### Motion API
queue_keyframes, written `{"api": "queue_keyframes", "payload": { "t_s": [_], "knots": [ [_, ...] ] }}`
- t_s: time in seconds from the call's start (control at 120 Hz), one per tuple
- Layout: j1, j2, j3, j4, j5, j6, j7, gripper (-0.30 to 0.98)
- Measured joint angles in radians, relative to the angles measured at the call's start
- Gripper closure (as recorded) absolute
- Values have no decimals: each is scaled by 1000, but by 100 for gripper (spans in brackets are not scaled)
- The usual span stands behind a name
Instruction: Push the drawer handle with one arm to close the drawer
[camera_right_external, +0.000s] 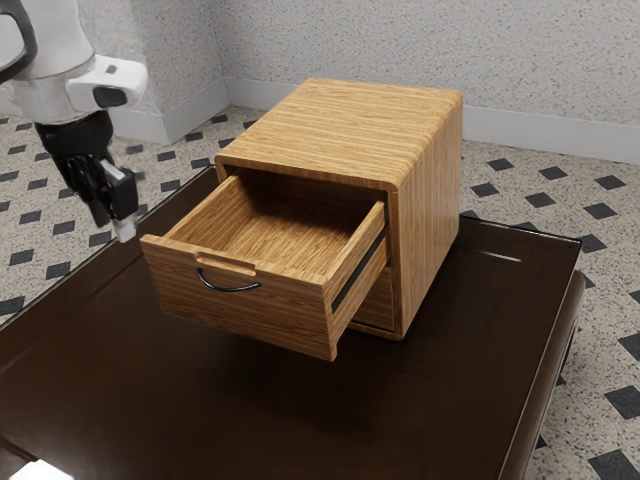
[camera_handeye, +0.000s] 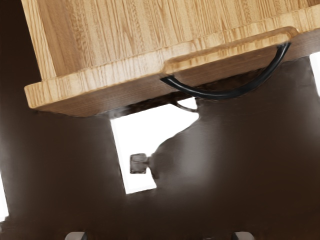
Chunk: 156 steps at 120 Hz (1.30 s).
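My gripper (camera_right_external: 121, 228) hangs in the exterior view at the left, just beyond the left front corner of the pulled-out drawer (camera_right_external: 240, 305), apart from it. In the wrist view the two fingertips of the gripper (camera_handeye: 160, 236) stand wide apart at the lower edge, with nothing held. The drawer's black curved handle (camera_right_external: 228, 287) is on the middle of its front panel, untouched. From above, the wrist view has the handle (camera_handeye: 225, 94) below a notch in the drawer front (camera_handeye: 115, 72). The drawer's inside is bare.
A wooden cabinet (camera_right_external: 330, 130) stands on a dark glossy table (camera_right_external: 400, 420); the extended drawer is its upper one. Part of a lower front (camera_right_external: 376, 305) shows beneath. White reflections (camera_handeye: 137, 135) lie on the tabletop. Tiled floor and pale walls surround the table.
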Motion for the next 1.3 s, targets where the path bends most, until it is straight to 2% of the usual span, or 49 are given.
{"api": "queue_keyframes", "payload": {
  "t_s": [0.075, 0.192, 0.333, 0.5, 0.85, 1.3],
  "knots": [
    [-1, -47, -34, -98, -21, 39, -67, 59],
    [-28, -12, -54, -173, -52, 105, -154, 69],
    [-54, 3, -91, -231, -66, 186, -236, 74],
    [-57, 17, -134, -229, -65, 233, -297, 77],
    [-47, 243, -130, -66, -14, 274, -370, 78],
    [-42, 513, -73, 175, 60, 284, -398, 79]
  ]
}}
